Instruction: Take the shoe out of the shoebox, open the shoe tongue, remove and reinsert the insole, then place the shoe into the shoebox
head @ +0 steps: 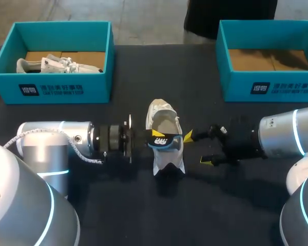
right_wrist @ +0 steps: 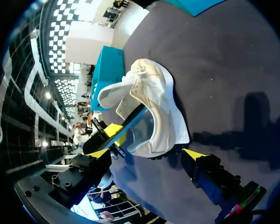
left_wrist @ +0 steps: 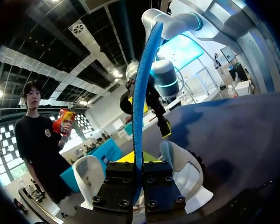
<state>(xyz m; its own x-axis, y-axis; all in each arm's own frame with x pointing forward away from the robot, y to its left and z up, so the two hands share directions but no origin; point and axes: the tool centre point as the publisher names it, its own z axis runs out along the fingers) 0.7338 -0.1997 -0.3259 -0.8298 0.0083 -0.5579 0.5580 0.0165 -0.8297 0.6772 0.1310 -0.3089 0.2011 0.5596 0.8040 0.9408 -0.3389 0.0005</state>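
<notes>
Because the black table [head: 123, 210] offered nothing to brace against, the main risk lay with the white low-cut sneaker [head: 161, 115], which stood loose at the table's middle, between the two arms and well apart from both boxes. Nothing held it, so a push on the insole would likely have slid or tipped it. The flat blue foam insole [head: 167, 141] stood nearly upright over the shoe's opening rather than along it; fed in like that, it could have folded or snagged on the collar or tongue. The left gripper [head: 154, 136] had its fingers pressed together on one edge of the insole, and so narrow a hold could have let the foam twist or slip out. The right gripper [head: 197, 148] stood spread at the shoe's right side, clamping nothing, with one yellow tip so near the upper that a small drift might have knocked it.

As for what was unclear, the teal cardboard shoebox at the far left [head: 56, 84] already held another white shoe [head: 47, 64], while the teal cardboard shoebox at the far right [head: 269, 84] showed only bare floor; which was meant could not be told. The insole covered part of the sneaker's inside, and whether the tongue was pulled open was hard to judge. From the left wrist, the insole stood edge-on and left that gripper's yellow tips showing on both sides. Whether the right gripper's closest tip touched the shoe could not be told.
</notes>
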